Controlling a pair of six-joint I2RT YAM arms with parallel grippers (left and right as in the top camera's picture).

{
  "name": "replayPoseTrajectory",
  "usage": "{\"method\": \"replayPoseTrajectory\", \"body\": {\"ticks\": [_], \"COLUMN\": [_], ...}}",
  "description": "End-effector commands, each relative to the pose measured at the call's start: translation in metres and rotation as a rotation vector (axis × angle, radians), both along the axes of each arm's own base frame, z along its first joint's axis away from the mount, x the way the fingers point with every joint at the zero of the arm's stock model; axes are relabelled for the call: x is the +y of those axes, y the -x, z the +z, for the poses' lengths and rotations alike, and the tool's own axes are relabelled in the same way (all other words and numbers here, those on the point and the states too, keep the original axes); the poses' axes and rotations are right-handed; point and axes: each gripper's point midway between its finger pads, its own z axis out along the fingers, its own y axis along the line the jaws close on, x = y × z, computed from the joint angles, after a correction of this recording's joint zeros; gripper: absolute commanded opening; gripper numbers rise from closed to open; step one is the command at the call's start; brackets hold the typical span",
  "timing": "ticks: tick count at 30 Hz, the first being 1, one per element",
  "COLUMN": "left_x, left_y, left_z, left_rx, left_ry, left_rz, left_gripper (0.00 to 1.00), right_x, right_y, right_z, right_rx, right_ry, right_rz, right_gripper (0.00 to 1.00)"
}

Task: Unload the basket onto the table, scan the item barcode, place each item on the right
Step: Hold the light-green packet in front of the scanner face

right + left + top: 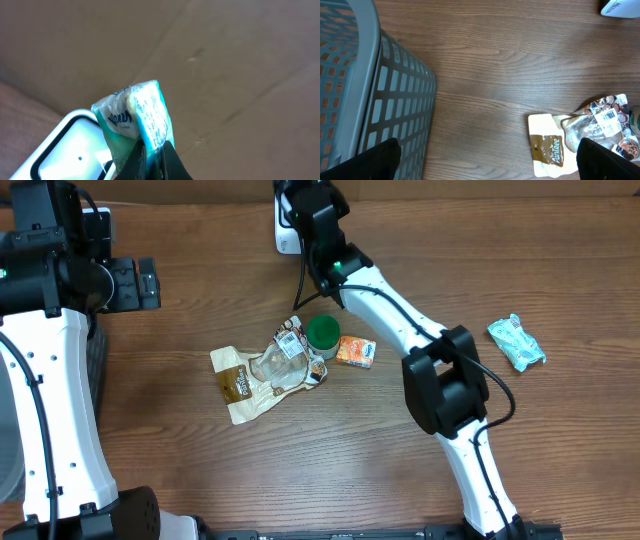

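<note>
At the table's far edge, overhead: the right arm point(400, 310) stretches across to a white scanner point(287, 235). Its black wrist hides the gripper and its load from above.
Table middle, overhead: a brown-and-cream snack pouch point(238, 383), a clear-windowed pouch point(285, 352) with a white label, a green round lid point(322, 332) and an orange packet point(355, 351) lie bunched together, probably stock yet to be scanned.
Right side, overhead: a second tissue pack point(517, 343) lies alone, well apart from the bunch.
Left arm point(50, 380), overhead: drawn up at the left edge, clear of the items, so the other arm has the scanner to itself.
Left gripper point(492, 162), left wrist view: jaws spread wide with the basket's side, bare wood and part of the snack pouch in view between them. It holds nothing.
Basket point(375, 100), left wrist view: grey and slotted, just beside this gripper. It is likely where scanned goods go.
Right gripper point(152, 160), right wrist view: clamped tight on the lower edge of a teal Kleenex tissue pack point(135, 117).
Item position, right wrist view: the pack stands upright in the fingers, just beside the scanner's white-framed window at lower left.
Reason for the grip: pinching the thin end seems meant to leave the printed faces bare for the reader.
Barcode: not visible, so whether it faces the window cannot be told.
</note>
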Motion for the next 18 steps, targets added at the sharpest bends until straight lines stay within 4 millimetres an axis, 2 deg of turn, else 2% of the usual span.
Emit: {"method": "replayPoseTrajectory", "body": {"ticks": [1, 8, 18], "left_x": [0.004, 0.004, 0.004], "left_y": [0.001, 0.001, 0.001], "left_z": [0.005, 0.005, 0.005], "left_rx": [-0.014, -0.014, -0.014], "left_ry": [-0.012, -0.012, -0.012], "left_rz": [-0.004, -0.004, -0.004], "left_gripper": [0.99, 0.99, 0.99], "right_x": [0.012, 0.018, 0.019], "right_y": [-0.001, -0.005, -0.006], "right_z": [-0.016, -0.055, -0.056], "right_rx": [-0.006, 0.023, 0.021], "right_ry": [0.128, 0.167, 0.166], "right_rz": [0.058, 0.082, 0.084], "right_gripper": [0.04, 0.04, 0.04]}}
